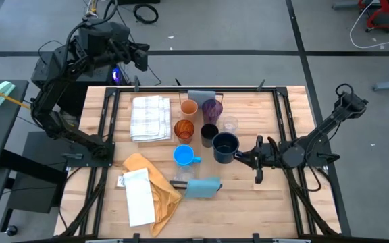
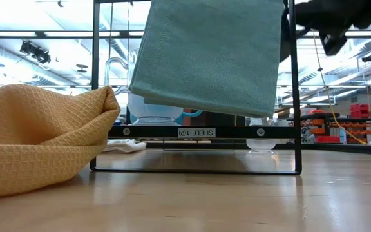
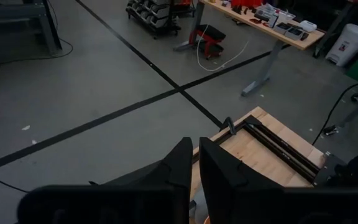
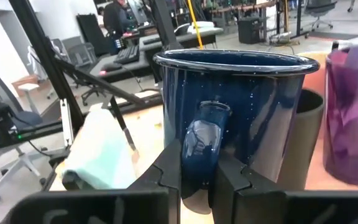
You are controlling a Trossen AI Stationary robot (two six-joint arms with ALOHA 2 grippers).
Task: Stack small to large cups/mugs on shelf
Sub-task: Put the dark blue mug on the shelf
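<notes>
Several cups stand in a cluster mid-table: an orange cup (image 1: 189,106), a purple cup (image 1: 212,108), an amber cup (image 1: 184,129), a black cup (image 1: 209,131), a clear glass (image 1: 229,124) and a bright blue mug (image 1: 183,156). The navy mug (image 1: 225,146) is at the cluster's right, with my right gripper (image 1: 247,155) shut on it. A black frame with a bar marked SHELF (image 2: 195,132) shows in the low view, with a teal cloth (image 2: 211,55) hanging in front of it. My left gripper (image 1: 142,55) is shut, raised beyond the table's far left corner. My right gripper pinches the navy mug's handle (image 4: 205,134) between its two fingers (image 4: 166,171). It comes in about level from the table's right side. The mug stands upright, rim up. Whether its base rests on the table does not show.
A white checked towel (image 1: 149,117) lies at the far left. A yellow cloth (image 1: 155,192) and a white sheet (image 1: 138,196) lie at the near left. A grey block (image 1: 201,96) and the teal cloth (image 1: 203,187) flank the cups. Black rails (image 1: 103,121) run along both sides.
</notes>
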